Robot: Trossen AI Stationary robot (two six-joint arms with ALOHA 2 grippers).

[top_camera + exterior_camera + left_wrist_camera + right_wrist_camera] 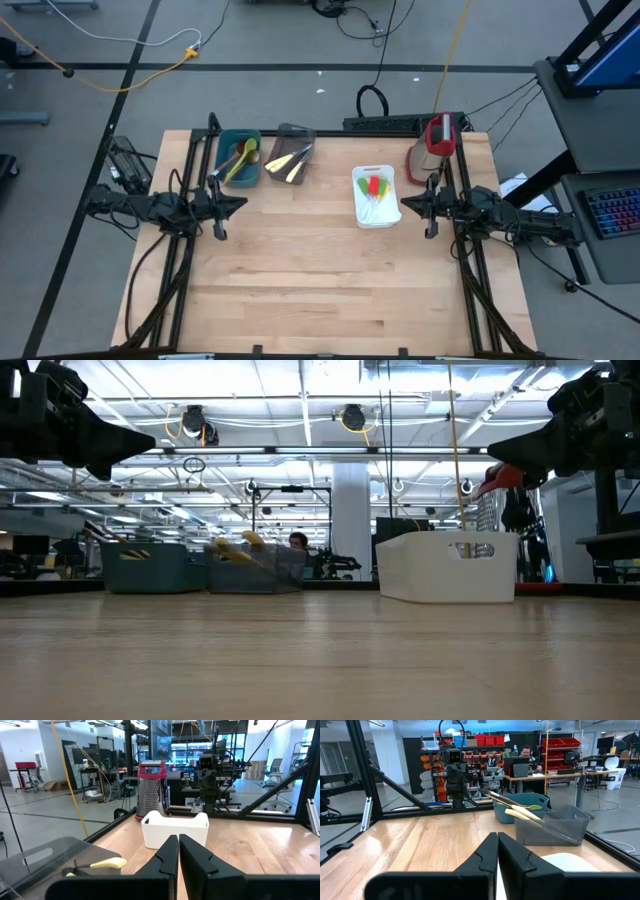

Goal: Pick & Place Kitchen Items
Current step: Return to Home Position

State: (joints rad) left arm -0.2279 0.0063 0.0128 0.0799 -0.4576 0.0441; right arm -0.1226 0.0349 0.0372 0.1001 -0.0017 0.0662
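Note:
The kitchen items lie in three tubs at the table's far side. A wooden spoon and a green spoon (243, 156) are in the teal tub (226, 140). Pale-handled knives (291, 160) are in the grey tub (297, 131). Red and green utensils (374, 186) are in the white tub (388, 216). My left gripper (240, 203) hovers shut at the table's left, pointing level toward the right (178, 845). My right gripper (407, 205) hovers shut at the table's right beside the white tub, pointing level toward the left (497, 845). Both hold nothing.
A red-topped metal grater (437, 140) stands at the far right corner, behind the white tub. Black frame rails (195, 250) run along the table's left and right sides. The bare wooden tabletop (320, 280) stretches from the tubs to the near edge. A person (524, 751) sits in the room beyond.

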